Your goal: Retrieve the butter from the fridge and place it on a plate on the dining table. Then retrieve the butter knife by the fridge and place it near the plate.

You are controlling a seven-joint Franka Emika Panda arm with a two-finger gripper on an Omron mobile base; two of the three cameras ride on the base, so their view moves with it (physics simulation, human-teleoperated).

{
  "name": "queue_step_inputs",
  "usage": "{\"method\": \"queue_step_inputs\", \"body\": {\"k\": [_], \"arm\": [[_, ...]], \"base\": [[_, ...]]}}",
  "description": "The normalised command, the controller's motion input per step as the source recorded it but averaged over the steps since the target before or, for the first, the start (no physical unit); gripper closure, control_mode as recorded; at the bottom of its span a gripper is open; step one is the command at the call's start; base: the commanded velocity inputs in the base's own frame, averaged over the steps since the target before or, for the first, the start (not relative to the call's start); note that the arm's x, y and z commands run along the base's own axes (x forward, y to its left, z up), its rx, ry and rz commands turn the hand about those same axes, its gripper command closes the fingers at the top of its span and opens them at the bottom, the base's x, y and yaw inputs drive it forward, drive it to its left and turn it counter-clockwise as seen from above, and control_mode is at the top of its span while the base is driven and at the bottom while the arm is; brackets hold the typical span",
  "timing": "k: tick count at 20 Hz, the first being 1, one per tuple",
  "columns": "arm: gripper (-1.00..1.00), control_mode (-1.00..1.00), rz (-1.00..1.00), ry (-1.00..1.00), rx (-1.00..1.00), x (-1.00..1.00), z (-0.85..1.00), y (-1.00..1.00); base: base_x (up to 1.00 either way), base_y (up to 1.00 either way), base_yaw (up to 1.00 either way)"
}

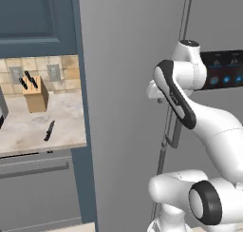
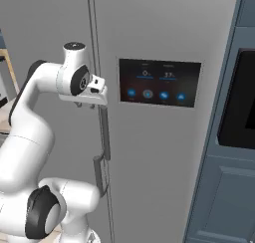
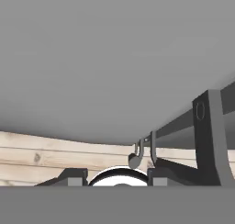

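Note:
The grey fridge [image 1: 123,83] stands shut, its dark control panel [image 2: 159,82] on the right door. My gripper [image 2: 84,105] sits right against the left door, at the top of the right door's slim vertical handle [image 2: 103,137]. Looking down the door in the hand view, my gripper [image 3: 114,177] has its fingertips [image 3: 73,176] apart with nothing between them. The handle [image 3: 209,136] passes just beside one of them. The butter knife [image 1: 49,130] lies flat on the counter left of the fridge. The butter, the plate and the dining table are out of view.
A tan knife block [image 1: 34,94] with black-handled knives stands at the back of the stone counter [image 1: 28,126]. Dark blue cabinets [image 1: 33,17] hang above it. Another dark blue cabinet with a black oven [image 2: 239,102] flanks the fridge's right side. A wood floor [image 3: 46,159] lies below.

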Motion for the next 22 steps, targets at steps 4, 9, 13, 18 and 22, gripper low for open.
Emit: {"method": "queue_step_inputs", "body": {"k": [4, 9, 13, 18, 22], "arm": [[-1.0, 1.0, 0.0, 0.0, 0.0, 0.0, 0.0, 0.0], [-1.0, 1.0, 0.0, 0.0, 0.0, 0.0, 0.0, 0.0], [-1.0, 1.0, 0.0, 0.0, 0.0, 0.0, 0.0, 0.0], [-1.0, 1.0, 0.0, 0.0, 0.0, 0.0, 0.0, 0.0], [-1.0, 1.0, 0.0, 0.0, 0.0, 0.0, 0.0, 0.0]], "base": [[-0.05, 0.0, 0.0], [-0.26, 0.0, -0.04], [-0.44, 0.0, -0.04], [-0.53, 0.0, -0.05], [-0.5, -0.02, -0.04]]}}
